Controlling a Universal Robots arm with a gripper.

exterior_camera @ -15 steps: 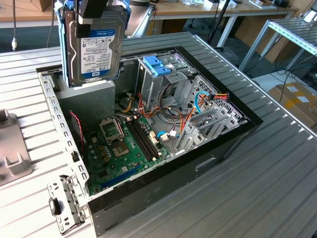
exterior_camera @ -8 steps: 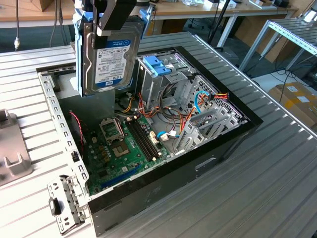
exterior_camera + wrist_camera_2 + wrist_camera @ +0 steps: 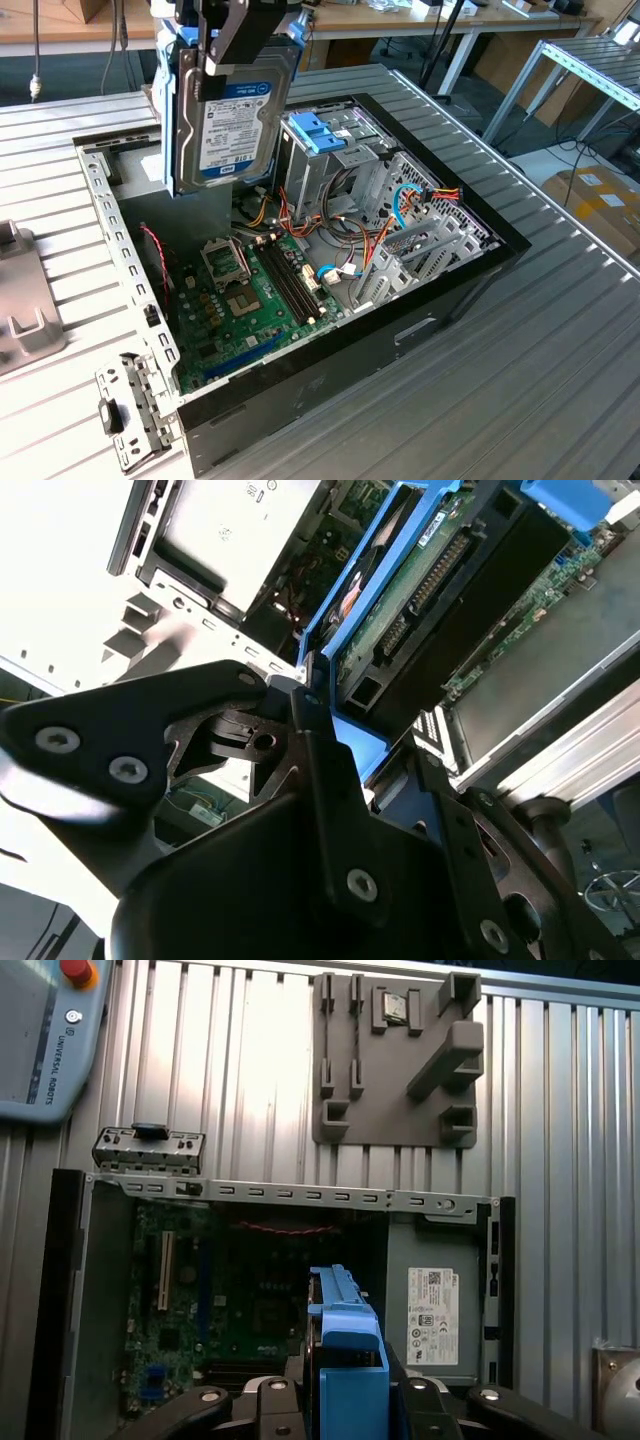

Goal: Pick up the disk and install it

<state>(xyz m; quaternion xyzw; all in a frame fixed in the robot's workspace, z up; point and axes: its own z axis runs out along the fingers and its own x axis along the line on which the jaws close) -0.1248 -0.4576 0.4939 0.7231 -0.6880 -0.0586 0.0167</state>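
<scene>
The disk (image 3: 235, 120) hangs upright over the far corner of the open computer case, its white-and-blue label facing the exterior camera and a bright blue carrier framing it. My gripper (image 3: 228, 45) is shut on its upper edge from above. In the first wrist view the blue carrier (image 3: 346, 1345) runs straight out from between my black fingers (image 3: 265, 1400), above the motherboard. In the second wrist view the disk's connector end and circuit board (image 3: 420, 590) sit just past the fingers (image 3: 320, 750).
The black case (image 3: 480, 262) lies open on a ribbed metal table, showing the motherboard (image 3: 250, 300), loose cables and a drive cage with blue tabs (image 3: 318, 130). A grey power supply (image 3: 435, 1310), a grey fixture plate (image 3: 400, 1050), a metal bracket (image 3: 130, 410) and a teach pendant (image 3: 45, 1040) lie around.
</scene>
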